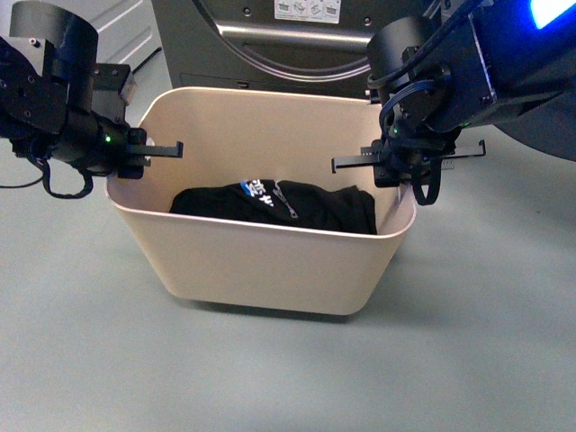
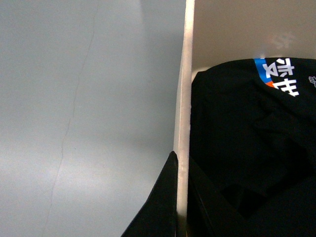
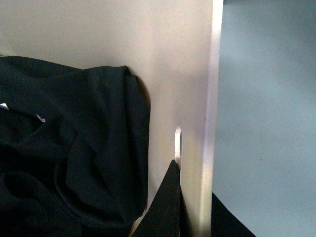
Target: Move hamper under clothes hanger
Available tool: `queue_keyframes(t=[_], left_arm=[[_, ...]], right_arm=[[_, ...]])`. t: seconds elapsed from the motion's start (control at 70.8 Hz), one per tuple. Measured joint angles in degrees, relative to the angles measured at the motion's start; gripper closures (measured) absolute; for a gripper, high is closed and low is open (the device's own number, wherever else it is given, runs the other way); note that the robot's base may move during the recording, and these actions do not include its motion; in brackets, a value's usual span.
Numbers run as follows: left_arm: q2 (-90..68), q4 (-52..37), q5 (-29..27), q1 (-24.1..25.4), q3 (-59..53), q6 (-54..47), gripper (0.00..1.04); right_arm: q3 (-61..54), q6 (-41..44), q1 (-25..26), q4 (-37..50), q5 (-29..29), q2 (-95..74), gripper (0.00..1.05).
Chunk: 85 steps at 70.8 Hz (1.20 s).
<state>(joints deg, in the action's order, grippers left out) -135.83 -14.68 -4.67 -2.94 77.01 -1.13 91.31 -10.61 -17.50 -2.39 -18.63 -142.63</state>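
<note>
The hamper (image 1: 261,265) is a beige plastic tub on the grey-green floor, in the middle of the front view. Black clothing (image 1: 279,205) with a blue and white print lies inside it. My left gripper (image 1: 135,157) is shut on the rim of its left short end, one finger inside and one outside. My right gripper (image 1: 405,171) is shut on the right end's rim. The left wrist view has the rim (image 2: 185,98) pinched in the left gripper (image 2: 181,165), next to the clothing (image 2: 247,148). In the right wrist view the right gripper (image 3: 195,180) clamps the wall beside the slot handle (image 3: 177,143). The clothes hanger is out of view.
A dark grey washing machine (image 1: 270,45) with a round door stands right behind the hamper. Open floor (image 1: 288,378) stretches in front of the tub and to both sides. A thin crack (image 2: 69,123) runs along the floor beside the hamper's left end.
</note>
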Motion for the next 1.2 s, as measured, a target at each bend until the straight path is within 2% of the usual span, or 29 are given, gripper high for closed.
queue_keyframes(t=[0.806, 1.018, 1.201], left_arm=[[0.31, 0.09, -0.09, 0.0, -0.26, 0.22, 1.01], [0.31, 0.09, -1.4, 1.86, -0.48, 0.2, 1.01], [0.31, 0.09, 0.33, -0.04, -0.46, 0.24, 1.01]], right_arm=[[-0.74, 0.02, -0.2, 0.26, -0.13, 0.87, 1.02], [-0.74, 0.02, -2.32, 0.26, 1.16, 0.87, 1.02], [-0.72, 0.0, 0.2, 0.31, -0.37, 0.87, 1.02]])
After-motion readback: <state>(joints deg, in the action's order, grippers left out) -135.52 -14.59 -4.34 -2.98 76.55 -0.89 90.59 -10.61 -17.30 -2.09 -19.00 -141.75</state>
